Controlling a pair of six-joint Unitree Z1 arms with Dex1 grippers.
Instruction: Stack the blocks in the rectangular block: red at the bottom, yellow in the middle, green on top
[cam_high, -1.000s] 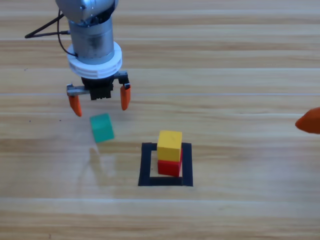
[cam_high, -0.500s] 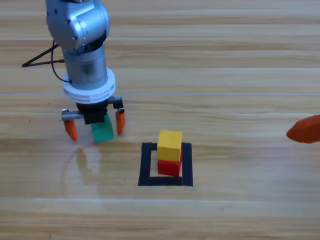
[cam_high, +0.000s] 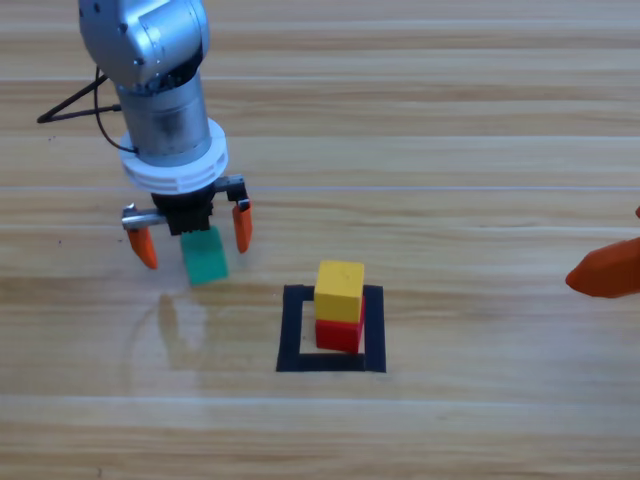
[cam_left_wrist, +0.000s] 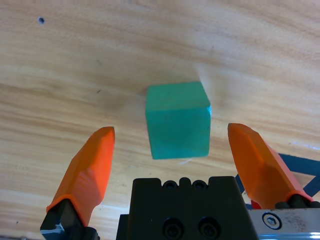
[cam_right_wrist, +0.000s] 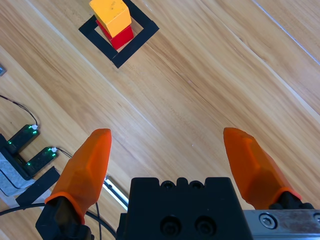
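The green block (cam_high: 205, 256) (cam_left_wrist: 178, 119) lies on the table left of the black tape square (cam_high: 291, 332). My left gripper (cam_high: 191, 236) (cam_left_wrist: 172, 147) is open and straddles it, one orange jaw on each side, neither touching. Inside the square the yellow block (cam_high: 340, 289) (cam_right_wrist: 111, 10) sits on the red block (cam_high: 339, 335) (cam_right_wrist: 120, 35). My right gripper (cam_right_wrist: 170, 155) is open with nothing between its jaws; only an orange jaw tip (cam_high: 605, 270) shows at the right edge of the high view.
A black cable (cam_high: 75, 100) trails behind the left arm at the upper left. In the right wrist view, small electronic boxes with green lights (cam_right_wrist: 30, 147) and cables lie on the table at the left.
The left gripper came down and forward from behind the green block until its open jaws stood on either side of it. The right jaw tip slid slightly further into view.
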